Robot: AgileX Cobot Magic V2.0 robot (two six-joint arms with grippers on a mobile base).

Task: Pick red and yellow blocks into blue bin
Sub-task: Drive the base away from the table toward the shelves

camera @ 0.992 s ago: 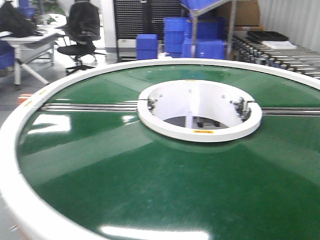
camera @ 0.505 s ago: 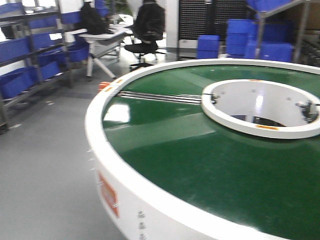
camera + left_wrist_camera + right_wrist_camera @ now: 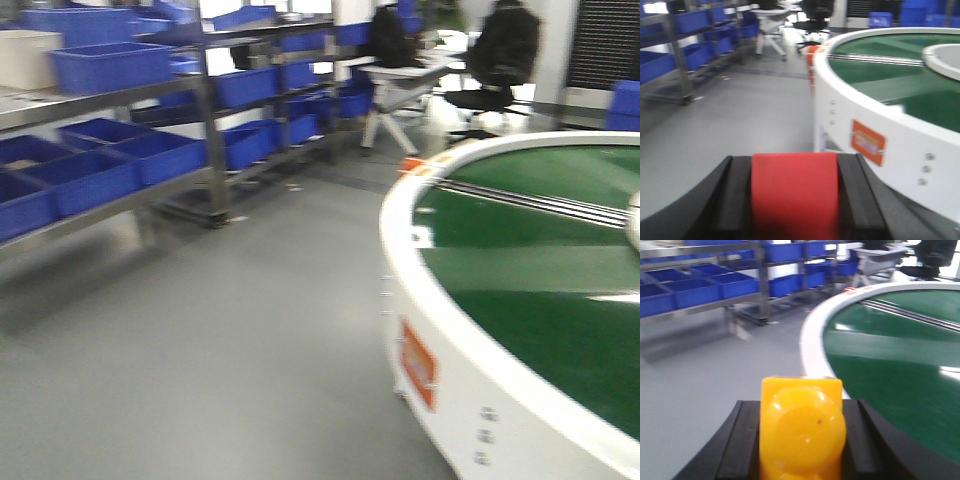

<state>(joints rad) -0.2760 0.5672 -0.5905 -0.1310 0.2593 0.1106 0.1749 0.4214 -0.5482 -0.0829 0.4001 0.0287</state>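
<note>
**Both blocks in hand, bin not picked out**

The left jaws are clamped on the red block (image 3: 795,192), gripping its flat sides. The right jaws hold the yellow block (image 3: 802,432) the same way, with a stud facing the camera. Both blocks look like light, rigid plastic, smooth enough to slip, so I judge the flat sides to be the right hold, not the studs. Both are near the rim of the round green table (image 3: 530,270). Left of the table, a shelf (image 3: 208,120) carries blue bins (image 3: 110,65); I cannot tell which one is mine.
</note>
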